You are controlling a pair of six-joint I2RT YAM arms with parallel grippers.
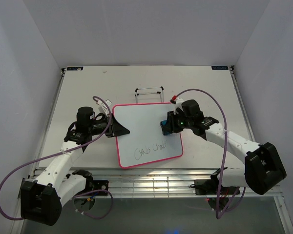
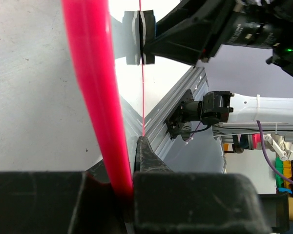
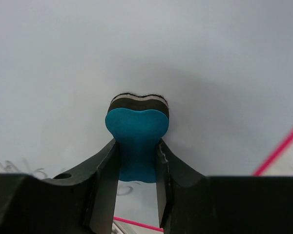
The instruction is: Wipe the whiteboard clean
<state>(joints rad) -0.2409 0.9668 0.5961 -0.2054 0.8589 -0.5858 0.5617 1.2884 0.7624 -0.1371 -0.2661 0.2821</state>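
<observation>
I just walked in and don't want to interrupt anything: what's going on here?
Two robot arms are working on a whiteboard lying on the table. The left gripper is shut on the board's pink left edge, holding it in place. The right gripper is shut on a blue eraser, felt side toward the board's right part. The handwriting nearer the arms' bases is not yet erased.

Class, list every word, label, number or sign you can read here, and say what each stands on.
Whiteboard: two handwritten words, too small to read surely; the second may start "Ch".
Same writing in the right wrist view: blurred, unreadable.
Blue tags at the table's far corners: too small to read.
No other text shows.
</observation>
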